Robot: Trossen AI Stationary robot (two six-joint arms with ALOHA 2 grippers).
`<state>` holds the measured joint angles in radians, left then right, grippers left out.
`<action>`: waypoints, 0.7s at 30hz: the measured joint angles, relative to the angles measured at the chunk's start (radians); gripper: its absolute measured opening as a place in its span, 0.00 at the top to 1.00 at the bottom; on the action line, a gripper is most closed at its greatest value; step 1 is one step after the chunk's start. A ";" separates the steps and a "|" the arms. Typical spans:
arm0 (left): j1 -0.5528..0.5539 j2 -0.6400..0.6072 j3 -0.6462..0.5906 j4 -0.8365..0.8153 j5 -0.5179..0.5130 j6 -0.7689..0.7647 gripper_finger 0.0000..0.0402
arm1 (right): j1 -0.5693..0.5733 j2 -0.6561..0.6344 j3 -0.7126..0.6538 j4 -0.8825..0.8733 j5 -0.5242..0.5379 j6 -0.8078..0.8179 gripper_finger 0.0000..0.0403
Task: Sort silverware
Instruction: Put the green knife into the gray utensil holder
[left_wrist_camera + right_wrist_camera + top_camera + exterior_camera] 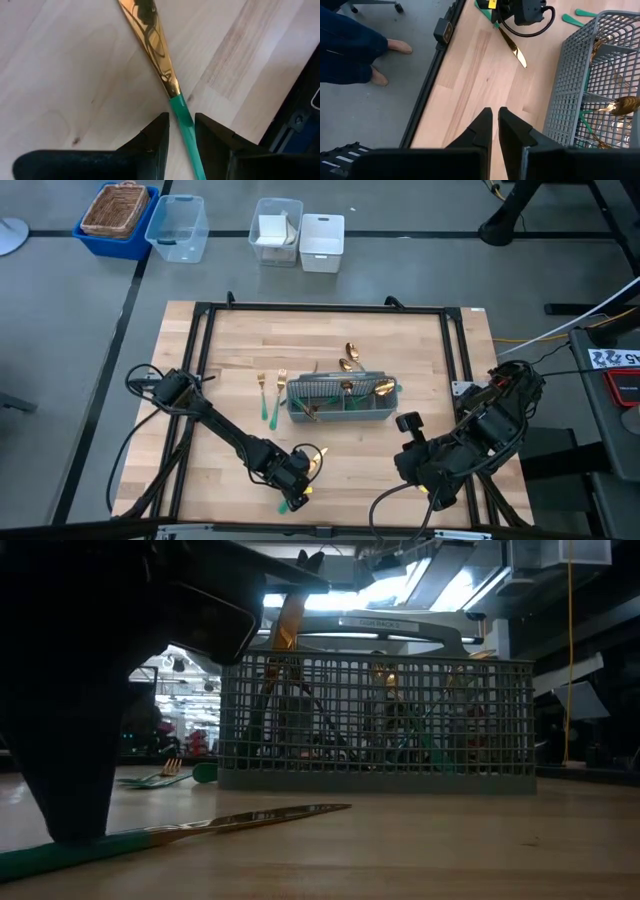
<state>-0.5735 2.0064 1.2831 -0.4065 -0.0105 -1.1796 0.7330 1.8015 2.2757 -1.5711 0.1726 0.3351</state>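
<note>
A knife with a gold blade and a teal-green handle lies flat on the table near its near edge. My left gripper is open and low over it, one finger on each side of the handle. The grey mesh caddy stands mid-table with several gold pieces in it. Two forks lie to its left, and two gold spoons lie behind it. My right gripper is shut and hangs above the table near the caddy's right end. My left gripper comes down from above with its fingers on either side of the knife's green handle, just behind the blade. The handle runs close along one finger. I cannot tell whether it touches. The knife lies flat on the table.
A black frame rail runs round the table. Beyond the far edge stand a blue bin holding a basket, two clear bins and a white bin. A person's feet show on the floor beside the table.
</note>
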 joint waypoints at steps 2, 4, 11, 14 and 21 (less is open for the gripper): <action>0.001 0.000 0.000 -0.001 0.000 0.000 0.78 | 0.000 0.000 0.000 0.000 0.000 0.000 0.92; 0.006 0.000 0.000 -0.001 0.002 0.001 0.78 | 0.000 0.000 0.000 0.000 0.000 0.000 0.92; 0.028 0.000 -0.001 0.047 -0.004 -0.028 0.78 | 0.000 0.000 0.000 0.000 0.000 0.000 0.92; 0.046 0.000 0.000 0.063 0.024 -0.025 0.78 | 0.000 0.000 0.000 0.000 0.000 0.000 0.92; 0.087 0.000 0.005 0.057 0.143 -0.025 0.78 | 0.000 0.000 0.000 0.000 0.000 0.000 0.92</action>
<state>-0.4862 2.0060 1.2884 -0.3494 0.1329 -1.2049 0.7330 1.8019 2.2757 -1.5711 0.1722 0.3347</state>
